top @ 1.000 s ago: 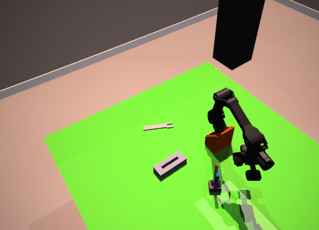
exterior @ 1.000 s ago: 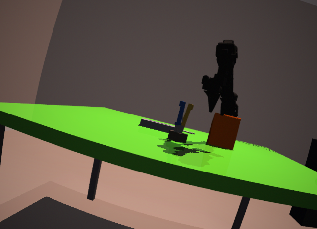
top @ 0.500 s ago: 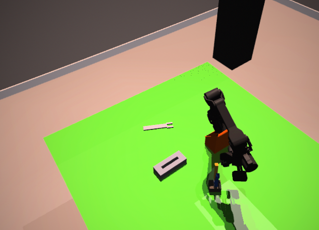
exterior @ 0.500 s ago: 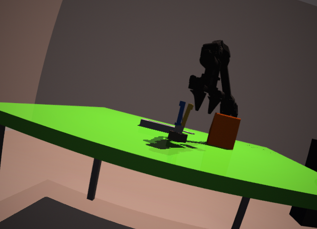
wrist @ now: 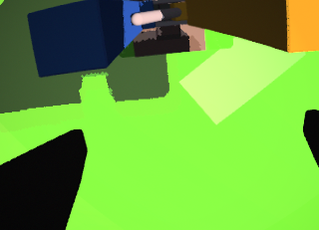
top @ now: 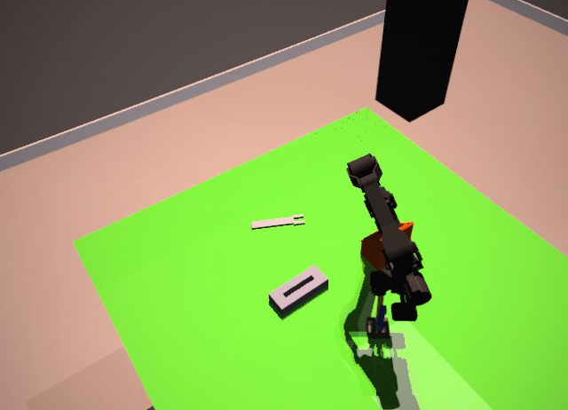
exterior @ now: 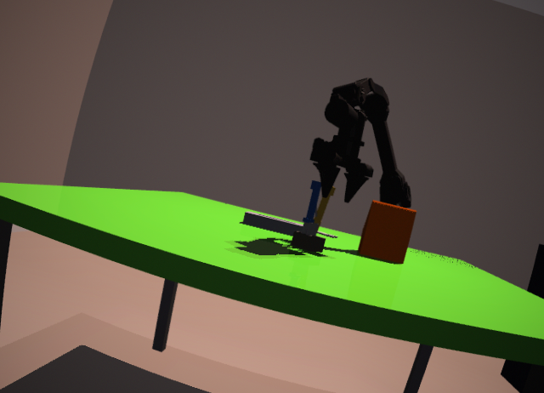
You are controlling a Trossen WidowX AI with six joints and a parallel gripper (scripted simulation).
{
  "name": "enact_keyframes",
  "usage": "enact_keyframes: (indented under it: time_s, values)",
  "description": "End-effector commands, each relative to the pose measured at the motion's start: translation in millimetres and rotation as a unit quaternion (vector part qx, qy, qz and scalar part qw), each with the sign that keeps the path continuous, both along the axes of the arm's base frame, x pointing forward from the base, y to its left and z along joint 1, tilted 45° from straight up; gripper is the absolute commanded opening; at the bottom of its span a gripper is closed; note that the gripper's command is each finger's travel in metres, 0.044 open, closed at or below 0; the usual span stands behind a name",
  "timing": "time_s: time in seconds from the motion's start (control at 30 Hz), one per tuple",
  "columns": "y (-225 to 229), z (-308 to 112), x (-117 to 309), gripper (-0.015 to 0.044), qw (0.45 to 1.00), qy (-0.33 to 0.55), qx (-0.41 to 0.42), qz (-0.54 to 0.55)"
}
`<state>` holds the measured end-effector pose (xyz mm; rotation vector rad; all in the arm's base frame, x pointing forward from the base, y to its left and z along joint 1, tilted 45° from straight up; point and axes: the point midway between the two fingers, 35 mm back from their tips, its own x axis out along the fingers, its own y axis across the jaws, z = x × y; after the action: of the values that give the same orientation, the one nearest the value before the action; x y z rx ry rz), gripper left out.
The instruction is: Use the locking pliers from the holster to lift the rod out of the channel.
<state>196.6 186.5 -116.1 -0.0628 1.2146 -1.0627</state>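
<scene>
Bright green desk (top: 206, 346) (exterior: 132, 230) (wrist: 199, 175), bearing the task's items. The black hand (exterior: 336, 197) (wrist: 197, 130) is spread wide with nothing between its fingers, above the desk. Locking pliers with blue and yellow handles (top: 381, 318) (exterior: 314, 197) (wrist: 70, 38) stand handles-up in a dark block-shaped holster (top: 379, 333) (exterior: 308, 242). A pale slotted block (top: 277, 299) (exterior: 272, 222) lies apart from the holster; the rod cannot be made out.
</scene>
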Motion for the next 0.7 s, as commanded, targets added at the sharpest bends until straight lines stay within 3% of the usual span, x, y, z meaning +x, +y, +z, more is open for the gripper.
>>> enact_keyframes:
  time_s: [0.0, 0.3, 0.67]
  values:
    - [-2.6, 4.5, 6.6, 0.044, 1.0, -0.003, 0.002, 0.004]
    - [-19.4, 18.7, 33.8, 0.044, 1.0, -0.004, 0.001, 0.004]
    - [-24.0, 13.6, 33.8, 0.044, 1.0, -0.004, 0.001, 0.004]
